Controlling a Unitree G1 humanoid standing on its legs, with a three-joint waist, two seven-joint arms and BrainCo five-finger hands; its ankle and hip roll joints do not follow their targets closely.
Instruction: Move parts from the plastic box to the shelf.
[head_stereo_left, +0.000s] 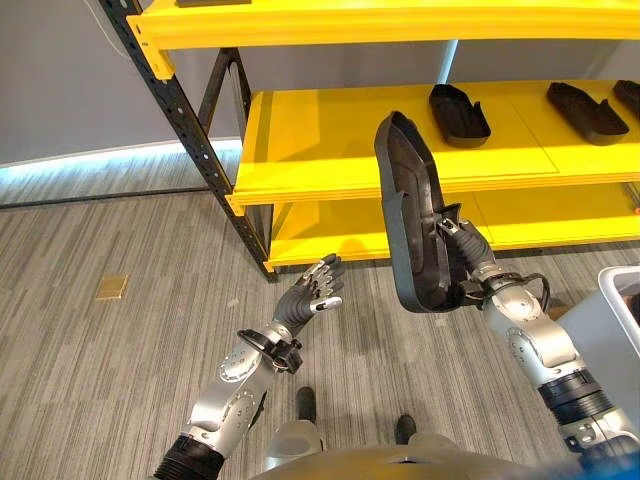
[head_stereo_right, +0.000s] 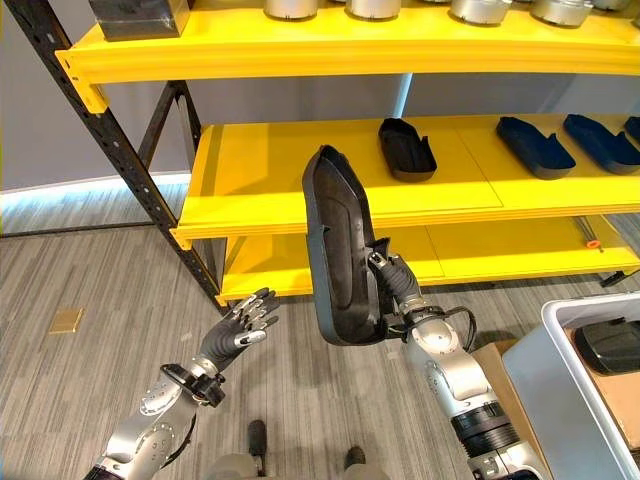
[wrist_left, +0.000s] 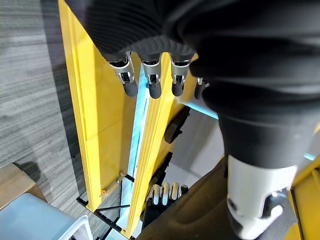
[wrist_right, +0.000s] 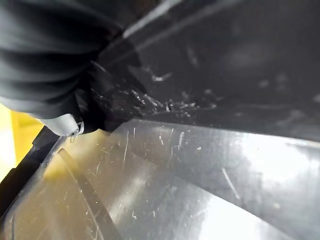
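The long black part (head_stereo_right: 340, 250) looks like moulded plastic, its inner face glossy and finely scratched. The shelf (head_stereo_right: 270, 190) boards are smooth painted yellow, on matt black uprights. The floor (head_stereo_right: 80, 400) looks like grey wood-grain planking.

Grey plank floor (head_stereo_left: 120, 240); brass floor plate (head_stereo_left: 111, 287)

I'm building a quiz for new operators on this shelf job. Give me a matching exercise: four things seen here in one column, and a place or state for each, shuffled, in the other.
Things:
1. black part
2. left hand
3. plastic box
4. metal cylinders

Places or states:
A. on the top yellow shelf
B. open, holding nothing, raised in front of the rack
C. held upright by the right hand
D. low at the robot's right, with a dark part inside

Pairs: 1-C, 2-B, 3-D, 4-A
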